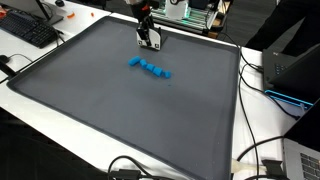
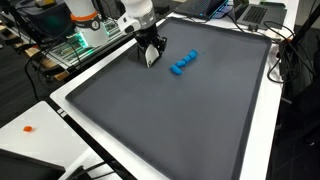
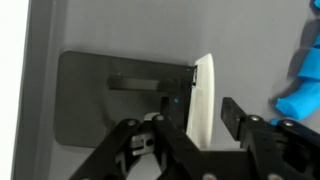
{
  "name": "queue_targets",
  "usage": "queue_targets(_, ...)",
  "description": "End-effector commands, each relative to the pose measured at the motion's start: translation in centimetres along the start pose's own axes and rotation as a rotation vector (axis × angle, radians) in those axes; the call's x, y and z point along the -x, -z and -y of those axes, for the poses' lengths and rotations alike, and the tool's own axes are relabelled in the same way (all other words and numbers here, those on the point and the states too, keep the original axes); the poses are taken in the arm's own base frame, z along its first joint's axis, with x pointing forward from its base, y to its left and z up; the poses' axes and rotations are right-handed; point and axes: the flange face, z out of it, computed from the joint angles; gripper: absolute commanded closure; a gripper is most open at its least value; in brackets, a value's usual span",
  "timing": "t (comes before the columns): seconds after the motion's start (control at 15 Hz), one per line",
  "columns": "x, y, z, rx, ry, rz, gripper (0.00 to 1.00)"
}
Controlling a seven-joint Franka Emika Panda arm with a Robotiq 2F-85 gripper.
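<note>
My gripper [image 1: 150, 41] is low over the far side of the dark grey mat [image 1: 120, 110], also seen from the opposite side [image 2: 150, 57]. In the wrist view a thin white block [image 3: 203, 95] stands on edge between the black fingers [image 3: 185, 115]. The right finger is against it and the jaws are opening. A short row of blue blocks [image 1: 150, 68] lies on the mat just in front of the gripper. It shows in both exterior views [image 2: 183, 62], and at the right edge of the wrist view [image 3: 303, 85].
The mat lies on a white table [image 2: 40, 110]. A keyboard [image 1: 28, 28] and cables [image 1: 262, 150] lie around the edges. A laptop [image 1: 295, 65] stands to one side. Electronics [image 2: 85, 30] stand behind the arm. A small orange item [image 2: 29, 127] lies on the table.
</note>
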Motion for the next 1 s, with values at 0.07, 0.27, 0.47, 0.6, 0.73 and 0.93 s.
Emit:
queue_targets(0.07,0.4,1.2,0.3,-0.019,0.015,-0.018,0.04)
queue_targets(0.27,0.6,2.3,0.6,-0.021,0.038,-0.028,0.0)
queue_targets(0.47,1.0,3.8,0.7,-0.015,0.085,-0.045,0.0)
queue_targets(0.6,1.4,5.0,0.9,-0.005,0.145,-0.053,0.0)
queue_targets(0.73,1.9,6.3,1.0,0.014,0.19,-0.072,0.0)
queue_targets(0.93,2.7,8.5,1.5,0.041,0.259,-0.098,0.0)
